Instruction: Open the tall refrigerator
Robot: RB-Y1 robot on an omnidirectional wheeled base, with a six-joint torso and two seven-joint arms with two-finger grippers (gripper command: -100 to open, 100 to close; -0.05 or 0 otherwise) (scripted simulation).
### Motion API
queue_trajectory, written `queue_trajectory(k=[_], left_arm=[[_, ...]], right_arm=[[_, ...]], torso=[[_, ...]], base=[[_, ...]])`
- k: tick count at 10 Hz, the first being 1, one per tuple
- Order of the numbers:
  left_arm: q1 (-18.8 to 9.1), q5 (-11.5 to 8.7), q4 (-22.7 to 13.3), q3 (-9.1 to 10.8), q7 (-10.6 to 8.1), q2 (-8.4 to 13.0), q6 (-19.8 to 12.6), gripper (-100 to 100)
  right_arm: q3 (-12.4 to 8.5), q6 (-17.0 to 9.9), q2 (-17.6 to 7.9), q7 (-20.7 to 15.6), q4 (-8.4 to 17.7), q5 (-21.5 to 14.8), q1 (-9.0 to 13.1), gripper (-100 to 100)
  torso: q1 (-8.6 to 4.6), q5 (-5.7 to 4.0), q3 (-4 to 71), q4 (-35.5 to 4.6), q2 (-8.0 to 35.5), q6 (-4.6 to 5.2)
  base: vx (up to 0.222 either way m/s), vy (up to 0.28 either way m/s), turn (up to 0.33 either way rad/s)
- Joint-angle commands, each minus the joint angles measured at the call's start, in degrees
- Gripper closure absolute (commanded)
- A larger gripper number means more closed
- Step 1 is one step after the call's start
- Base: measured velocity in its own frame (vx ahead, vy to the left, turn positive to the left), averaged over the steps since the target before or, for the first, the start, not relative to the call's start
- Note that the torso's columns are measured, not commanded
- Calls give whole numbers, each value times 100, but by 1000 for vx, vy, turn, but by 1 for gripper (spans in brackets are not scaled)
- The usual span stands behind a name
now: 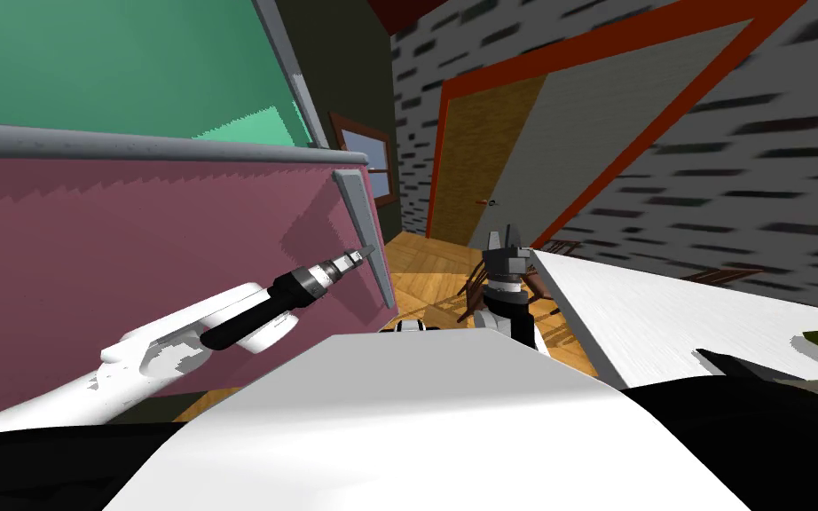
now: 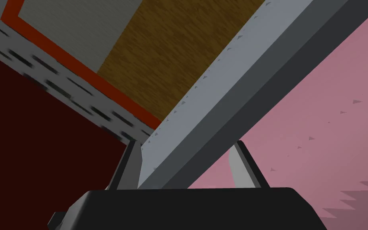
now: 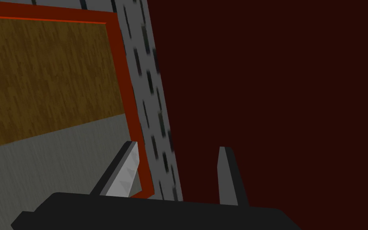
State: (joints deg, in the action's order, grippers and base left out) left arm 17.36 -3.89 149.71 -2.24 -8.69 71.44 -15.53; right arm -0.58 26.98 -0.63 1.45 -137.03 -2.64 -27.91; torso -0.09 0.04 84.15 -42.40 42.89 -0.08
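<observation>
Two hands, one fridge.

1. Fridge point(image 1: 132, 266): close on my left, with a pink door front. A grey handle point(image 1: 356, 206) runs as a straight bar along the door's free edge, on the side facing the wooden floor point(image 1: 438, 266). I judge the door shut, since no gap shows at that edge.

2. Left hand point(image 1: 361, 256): wide and set across the handle, so the bar passes between its fingers point(image 2: 134, 159). One finger touches the bar's light face. The other stands just beside its dark side, with some pink door showing between them lower down.
   - Reason for the placing: the bar is the door's only purchase, and straddling it crosswise lets the hand close on its two long sides.
   - Step: the grasp is lined up but not yet clamped, and the pull has not begun.

3. Right hand point(image 1: 505, 241): wide and holding nothing. It is raised over the floor between the fridge and the bench point(image 1: 664, 328). It is likely parked there to stay out of the door's swing.

4. Bench: white, on my right, well apart from the fridge.
</observation>
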Motion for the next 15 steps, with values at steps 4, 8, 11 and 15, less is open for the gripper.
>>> queue_trajectory(k=[4, 8, 11, 15], left_arm=[[-271, -37, 12, -387, -74, 220, 435, 100], [-456, -45, -54, -432, -82, 329, 495, 100], [-640, 53, -64, -666, -190, 489, 839, 100], [-813, 150, -45, -900, -298, 639, 1191, 100]], right_arm=[[-1, 1, 0, 0, -1, 0, -2, 0], [-1, 1, 0, 0, -1, 0, -2, 0], [-1, 0, -1, 0, -1, 0, -2, 0], [-1, 1, -1, 0, -1, 0, -3, 0]], torso=[[-41, -14, -8, 4, 9, 15], [-71, -21, -26, 10, 27, 34], [-38, -19, -21, -14, 35, 28], [-61, -26, -38, -17, 53, 27]], base=[[-202, 9, -82], [-123, 13, -44], [-176, 45, -56], [-140, 29, -25]])
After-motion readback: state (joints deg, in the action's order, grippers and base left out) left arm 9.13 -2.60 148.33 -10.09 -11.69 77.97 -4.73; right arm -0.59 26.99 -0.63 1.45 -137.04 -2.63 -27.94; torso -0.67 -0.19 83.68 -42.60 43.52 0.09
